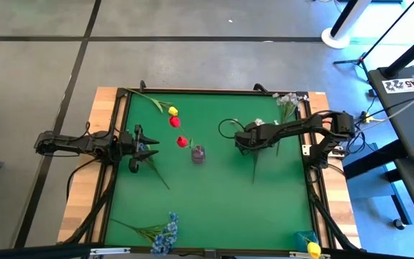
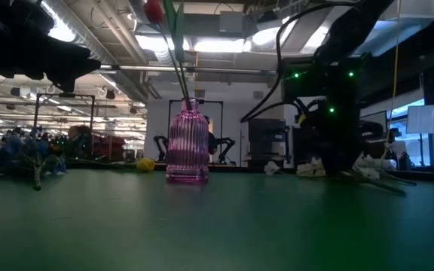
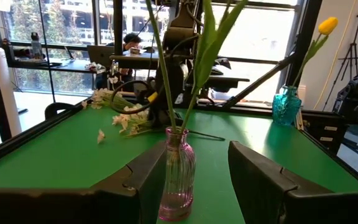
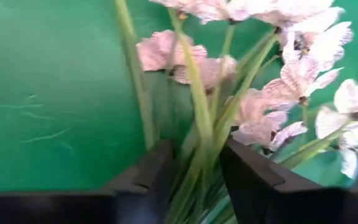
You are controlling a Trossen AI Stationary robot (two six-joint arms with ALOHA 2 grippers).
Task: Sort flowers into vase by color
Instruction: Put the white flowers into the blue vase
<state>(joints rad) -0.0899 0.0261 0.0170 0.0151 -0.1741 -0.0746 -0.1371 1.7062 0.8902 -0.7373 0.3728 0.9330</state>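
White small-blossom flowers (image 1: pixel 287 101) lie at the table's far right. The green stems (image 4: pixel 199 124) of another white bunch, nearer the middle, run between the fingers of my right gripper (image 4: pixel 196 152), which points steeply down and stands open around them (image 1: pixel 246 139). A pink glass vase (image 1: pixel 198 153) in the middle holds two red flowers (image 1: pixel 178 132). A yellow flower (image 1: pixel 172 111) lies on the table behind it. Blue flowers (image 1: pixel 165 234) lie at the near edge. My left gripper (image 1: pixel 149 149) waits open at the left, level, facing the pink vase (image 3: pixel 178 174). My right gripper has one finger (image 4: pixel 160 174) on each side of the white flowers' bundled stems (image 4: pixel 194 180), coming from above and lying across them. The stems fill most of the gap; I cannot tell whether the fingers touch them. The flowers lie on the table.
A teal vase (image 1: pixel 306 241) with a yellow flower (image 3: pixel 327 25) stands at the near right corner. The lower stem (image 1: pixel 256 169) of a white bunch lies near my right gripper. A raised black frame (image 1: pixel 214 91) rims the green table.
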